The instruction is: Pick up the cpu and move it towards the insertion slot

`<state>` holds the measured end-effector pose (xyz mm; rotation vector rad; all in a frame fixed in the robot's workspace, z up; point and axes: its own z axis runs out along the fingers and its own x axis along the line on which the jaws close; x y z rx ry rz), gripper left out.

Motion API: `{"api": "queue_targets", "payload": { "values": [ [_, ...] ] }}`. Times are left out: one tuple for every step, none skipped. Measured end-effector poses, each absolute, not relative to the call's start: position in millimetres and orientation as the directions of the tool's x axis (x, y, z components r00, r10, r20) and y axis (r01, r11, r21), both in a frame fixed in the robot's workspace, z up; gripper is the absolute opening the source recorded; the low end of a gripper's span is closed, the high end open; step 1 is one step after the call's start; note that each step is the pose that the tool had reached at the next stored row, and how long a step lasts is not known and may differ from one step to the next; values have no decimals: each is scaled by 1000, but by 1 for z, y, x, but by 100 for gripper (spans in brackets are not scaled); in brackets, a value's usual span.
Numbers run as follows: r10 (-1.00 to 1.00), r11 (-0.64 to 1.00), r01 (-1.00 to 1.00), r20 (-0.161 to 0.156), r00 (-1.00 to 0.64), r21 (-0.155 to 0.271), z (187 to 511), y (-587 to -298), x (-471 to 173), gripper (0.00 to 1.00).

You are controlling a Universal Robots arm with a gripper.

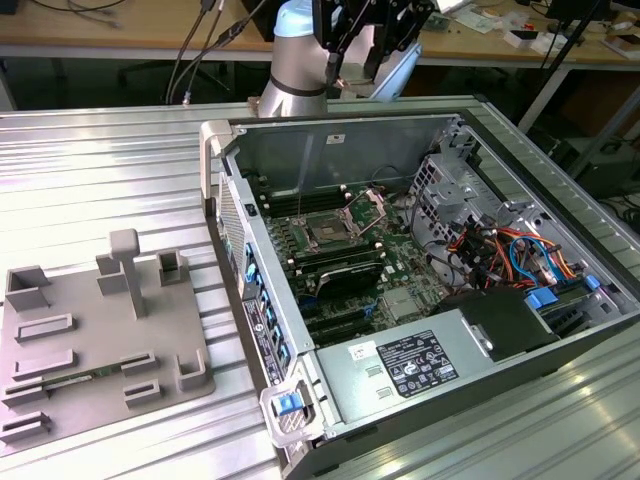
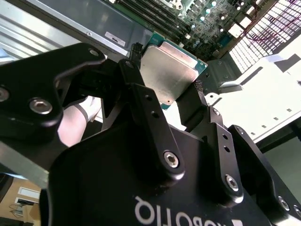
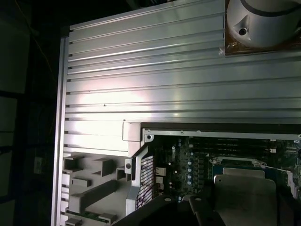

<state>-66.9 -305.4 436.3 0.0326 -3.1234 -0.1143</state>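
Observation:
In the second wrist view the cpu point(image 2: 171, 66), a flat square chip with a pale silvery face and a green edge, sits clamped between the black fingers point(image 2: 134, 75) of my gripper point(image 2: 165, 79). The gripper is shut on the cpu. In the exterior view the gripper point(image 1: 352, 78) hangs high above the far wall of the open computer case. The insertion slot point(image 1: 330, 232), a dark square socket in a silver frame with its clamp plate point(image 1: 366, 208) raised, lies on the green board well below it. In the first wrist view the cpu point(image 3: 244, 195) hovers over the board.
The open case point(image 1: 330, 140) lies on a ribbed metal table point(image 1: 100, 180). A grey plastic tray point(image 1: 100, 340) with raised blocks sits at the exterior view's left. Inside the case are a drive cage point(image 1: 450, 190), coloured cables point(image 1: 500, 250) and a power supply point(image 1: 420, 360).

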Motion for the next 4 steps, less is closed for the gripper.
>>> {"api": "queue_targets", "payload": {
  "values": [
    [-21,997,-20,15,-1000,73,436,-305,-67,55],
    [-21,997,-20,15,-1000,73,436,-305,-67,55],
    [-21,997,-20,15,-1000,73,436,-305,-67,55],
    [-21,997,-20,15,-1000,73,436,-305,-67,55]
  ]
}}
